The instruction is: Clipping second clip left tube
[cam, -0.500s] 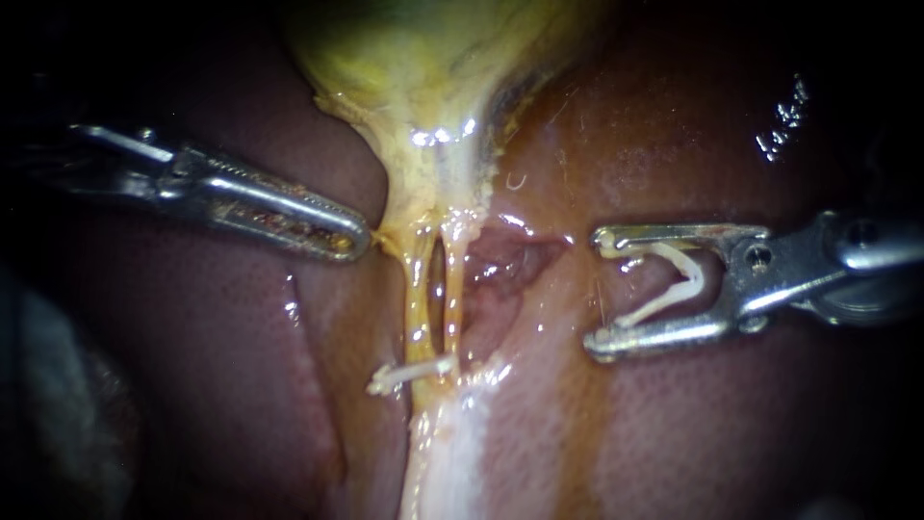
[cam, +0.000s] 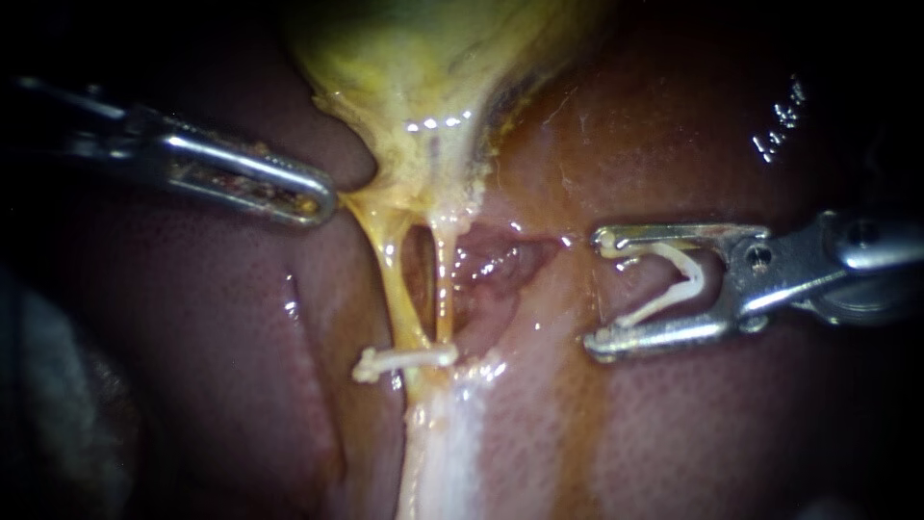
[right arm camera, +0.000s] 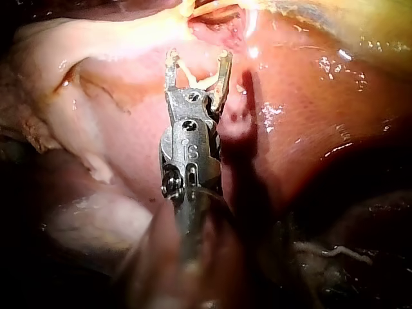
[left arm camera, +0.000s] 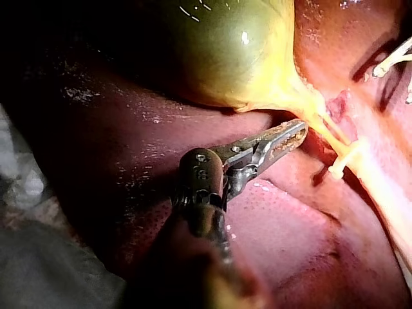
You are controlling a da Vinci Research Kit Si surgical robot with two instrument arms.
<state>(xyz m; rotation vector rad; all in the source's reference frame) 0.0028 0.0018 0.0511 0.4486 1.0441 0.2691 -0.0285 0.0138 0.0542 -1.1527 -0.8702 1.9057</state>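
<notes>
Left tube (cam: pixel 393 279) bare above clip (cam: pixel 404 358); right instrument (cam: pixel 597 292) holds loaded clip (cam: pixel 674 279) apart.

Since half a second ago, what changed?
The left instrument, jaws shut on the gallbladder neck, pulled up and left in the endoscope view, spreading the two tubes. The left tube now runs slanted, and the placed clip shifted slightly left. Unchanged: the right instrument, holding its loaded clip clear of the tubes.
</notes>
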